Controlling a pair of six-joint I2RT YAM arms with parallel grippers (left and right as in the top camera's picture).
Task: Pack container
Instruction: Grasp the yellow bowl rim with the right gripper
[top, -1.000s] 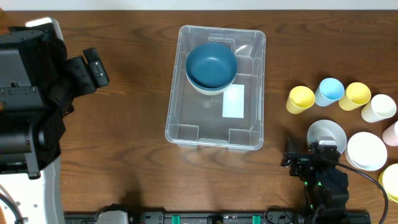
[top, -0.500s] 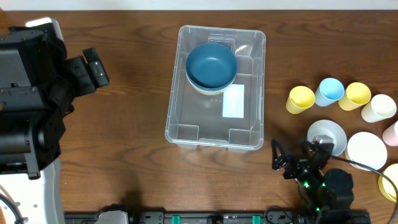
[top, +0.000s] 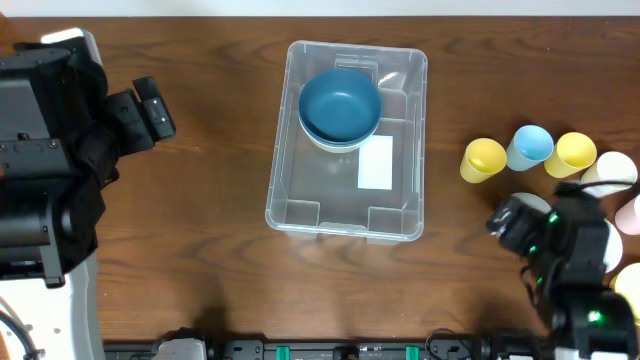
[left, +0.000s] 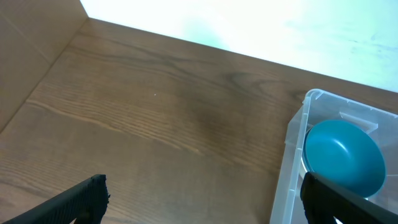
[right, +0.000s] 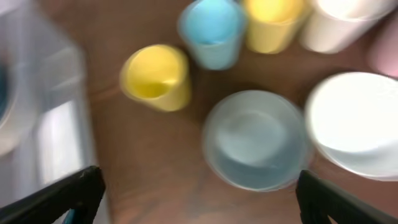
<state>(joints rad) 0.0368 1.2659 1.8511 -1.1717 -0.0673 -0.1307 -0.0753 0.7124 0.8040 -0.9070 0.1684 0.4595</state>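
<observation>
Container (top: 320, 190): clear plastic, located at table centre; a teal bowl (top: 340, 103) is seated in its far end. Left gripper (left: 205, 194): parked well left of it, fingers spread, nothing held. Right gripper (right: 199, 190): positioned right of the container, fingers spread and empty, above a grey bowl (right: 255, 140) near 1 yellow cup (right: 155, 78).

Container (top: 345, 205): large clear rectangular bin, upright, open, table centre, white label on bottom.

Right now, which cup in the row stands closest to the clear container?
The yellow cup at the row's end. The blue cup, the second yellow cup and the cream cup all stand farther from the container.
</observation>
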